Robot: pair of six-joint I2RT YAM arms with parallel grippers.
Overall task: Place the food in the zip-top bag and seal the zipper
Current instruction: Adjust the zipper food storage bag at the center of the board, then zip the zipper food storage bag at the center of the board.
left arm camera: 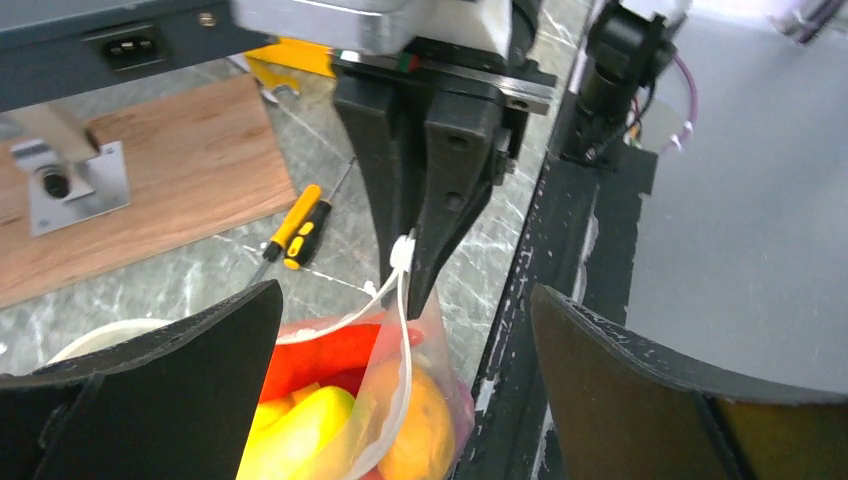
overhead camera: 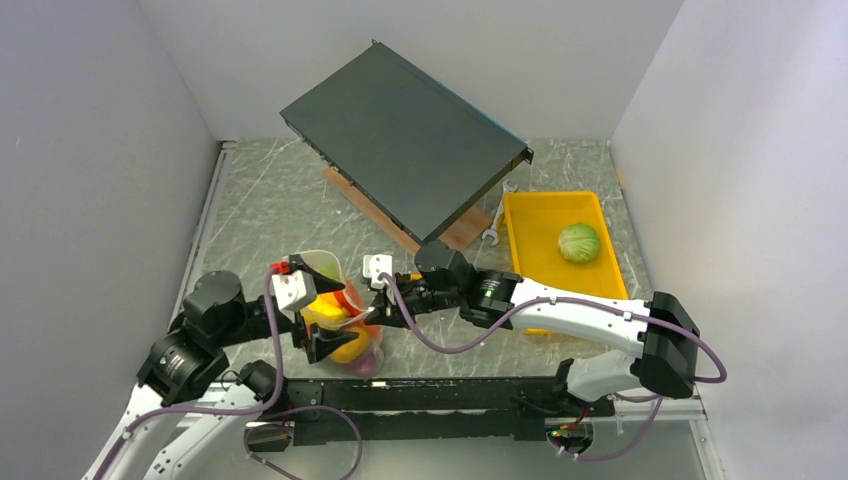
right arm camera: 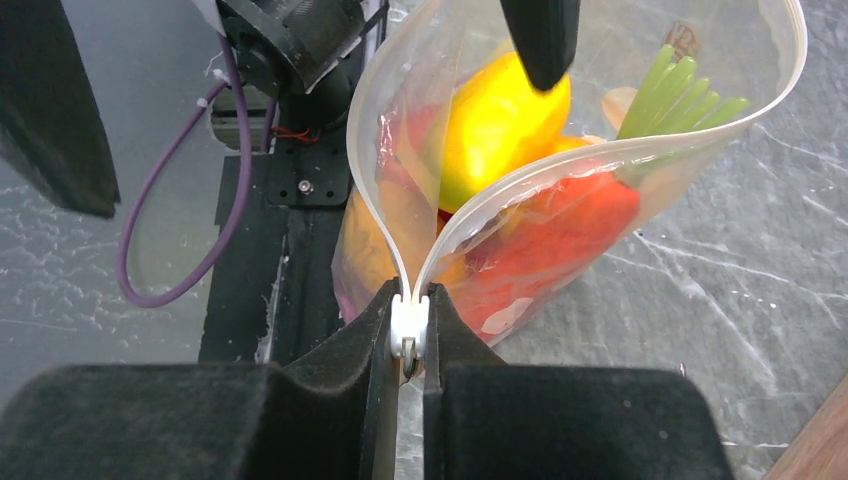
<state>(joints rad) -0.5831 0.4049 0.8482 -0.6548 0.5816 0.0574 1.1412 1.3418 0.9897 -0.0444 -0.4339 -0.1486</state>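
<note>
The clear zip-top bag [overhead camera: 345, 325] stands near the table's front edge, its mouth open in a loop. Inside are a yellow piece [right arm camera: 490, 130], a red pepper [right arm camera: 570, 220], an orange piece [left arm camera: 435, 420] and a carrot with green stems [right arm camera: 680, 90]. My right gripper [right arm camera: 409, 330] is shut on the white slider at one end of the zipper [right arm camera: 600, 150]; it also shows in the left wrist view [left arm camera: 410, 250]. My left gripper [left arm camera: 410, 400] is open wide, its fingers on either side of the bag's near wall. A green cabbage [overhead camera: 578, 242] lies in the yellow tray [overhead camera: 530, 215].
A dark flat box [overhead camera: 400, 140] leans on a wooden board [left arm camera: 150, 190] at the back. A yellow-handled screwdriver [left arm camera: 295, 225] lies beside the board. A wrench [overhead camera: 495, 225] lies left of the tray. The arms' black base rail [overhead camera: 450, 395] runs just in front of the bag.
</note>
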